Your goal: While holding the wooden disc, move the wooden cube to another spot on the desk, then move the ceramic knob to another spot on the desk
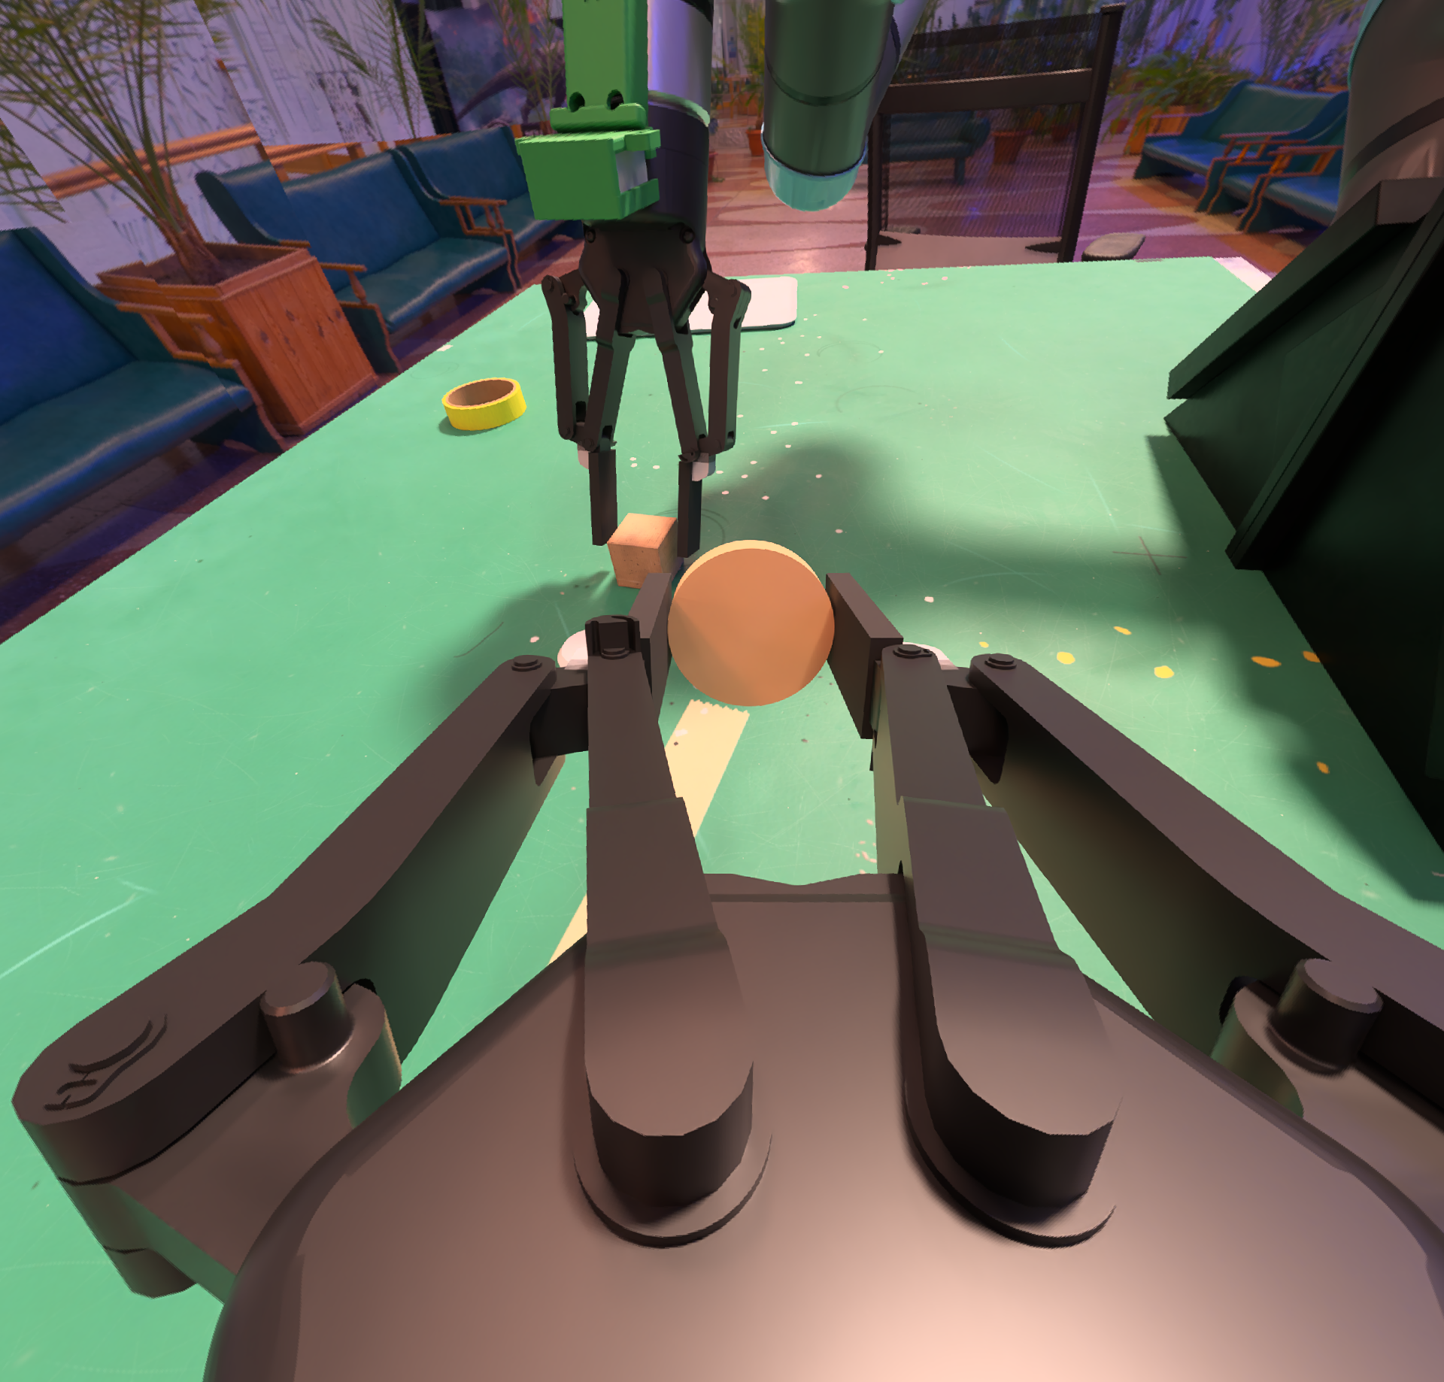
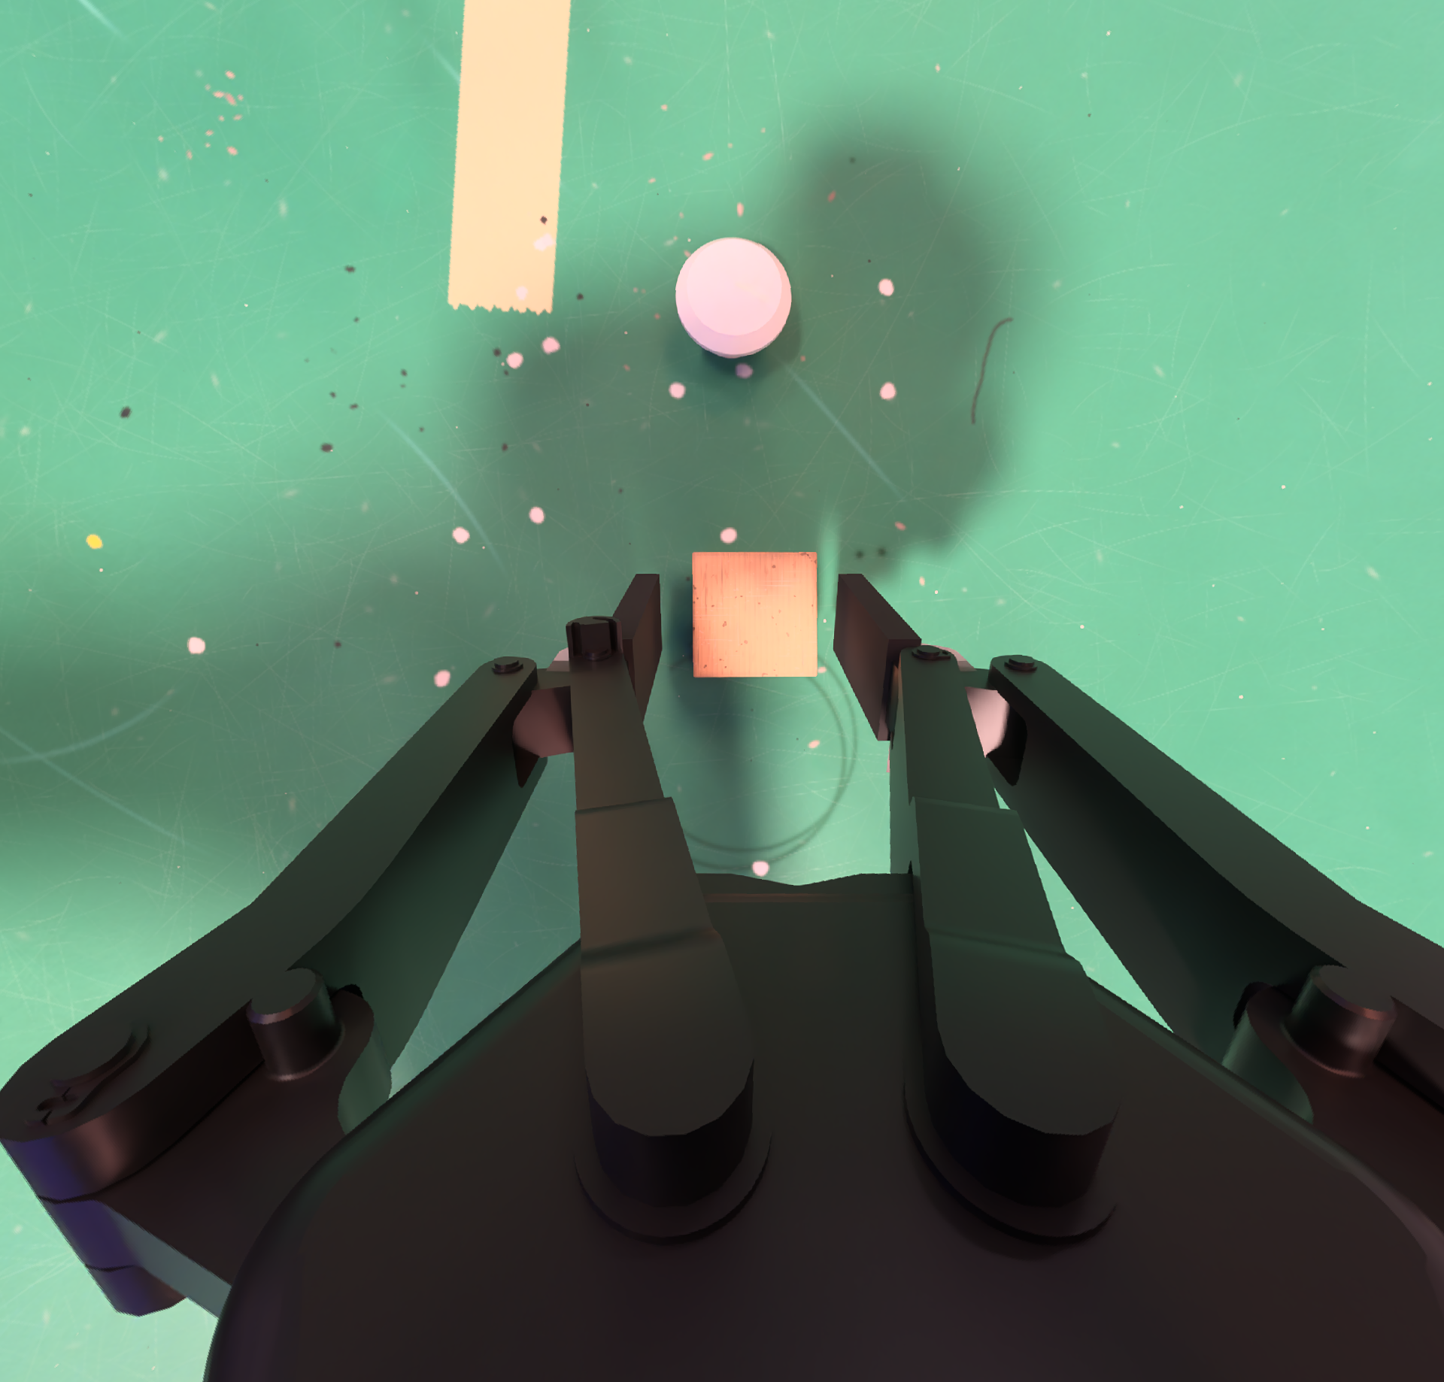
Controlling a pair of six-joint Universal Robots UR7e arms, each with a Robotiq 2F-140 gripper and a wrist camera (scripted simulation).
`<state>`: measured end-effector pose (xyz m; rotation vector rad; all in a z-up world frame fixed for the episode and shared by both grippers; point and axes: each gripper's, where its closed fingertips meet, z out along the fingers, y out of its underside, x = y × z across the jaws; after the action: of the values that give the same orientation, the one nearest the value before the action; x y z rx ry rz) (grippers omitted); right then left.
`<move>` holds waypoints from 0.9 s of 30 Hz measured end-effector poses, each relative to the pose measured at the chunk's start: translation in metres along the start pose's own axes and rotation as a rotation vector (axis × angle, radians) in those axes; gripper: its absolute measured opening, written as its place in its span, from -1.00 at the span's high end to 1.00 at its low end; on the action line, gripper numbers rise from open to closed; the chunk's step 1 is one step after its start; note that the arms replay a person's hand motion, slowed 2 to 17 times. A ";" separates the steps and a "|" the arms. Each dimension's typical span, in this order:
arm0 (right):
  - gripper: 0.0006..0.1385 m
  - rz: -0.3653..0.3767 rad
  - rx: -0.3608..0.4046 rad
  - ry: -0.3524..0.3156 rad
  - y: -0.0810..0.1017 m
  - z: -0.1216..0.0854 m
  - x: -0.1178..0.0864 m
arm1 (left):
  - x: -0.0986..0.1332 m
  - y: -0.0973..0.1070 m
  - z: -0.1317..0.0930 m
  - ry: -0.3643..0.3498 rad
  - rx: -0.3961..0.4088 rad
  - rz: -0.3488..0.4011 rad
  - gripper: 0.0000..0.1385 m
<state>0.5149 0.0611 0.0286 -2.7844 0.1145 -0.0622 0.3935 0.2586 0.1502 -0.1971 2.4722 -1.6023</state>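
Observation:
My left gripper [image 1: 750, 594] is shut on the round wooden disc [image 1: 750, 624] and holds it on edge above the green desk [image 1: 234, 719]. The wooden cube [image 2: 754, 614] rests on the desk between the fingers of my right gripper [image 2: 748, 594], which is open, with a small gap on each side. The left wrist view shows the same: the right gripper [image 1: 644, 541] points straight down and straddles the cube [image 1: 642, 557]. The white ceramic knob [image 2: 733, 296] stands on the desk just beyond the cube. It is hidden in the left wrist view.
A strip of cream tape [image 2: 508, 126] lies flat on the desk near the knob. A yellow tape roll [image 1: 483, 403] lies at the far left. A large dark box [image 1: 1328, 501] stands on the right. A white pad [image 1: 762, 305] lies at the far edge.

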 end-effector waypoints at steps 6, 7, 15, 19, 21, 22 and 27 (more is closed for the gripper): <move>0.15 -0.003 -0.023 -0.007 0.002 0.005 0.001 | -0.001 0.001 0.000 -0.001 -0.003 -0.002 0.25; 0.16 -0.003 -0.025 -0.009 0.002 0.005 0.001 | -0.001 0.001 0.000 -0.001 -0.003 -0.003 0.25; 0.34 0.000 -0.041 -0.021 0.002 0.010 0.001 | -0.001 0.001 0.000 -0.002 -0.003 -0.003 0.25; 0.43 0.010 -0.052 -0.028 0.002 0.011 0.001 | 0.000 0.000 -0.001 -0.003 -0.002 -0.001 0.25; 0.43 0.023 -0.057 -0.028 0.002 0.011 0.001 | 0.000 0.000 -0.001 -0.003 -0.002 -0.001 0.25; 0.43 0.031 -0.060 -0.026 0.001 0.010 0.002 | 0.000 0.000 -0.001 -0.003 -0.002 -0.001 0.25; 0.43 0.079 -0.077 -0.014 0.002 0.007 0.004 | 0.000 0.000 -0.001 -0.005 -0.002 0.001 0.25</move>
<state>0.5189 0.0618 0.0214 -2.8533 0.2283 -0.0192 0.3932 0.2596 0.1508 -0.1992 2.4704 -1.5968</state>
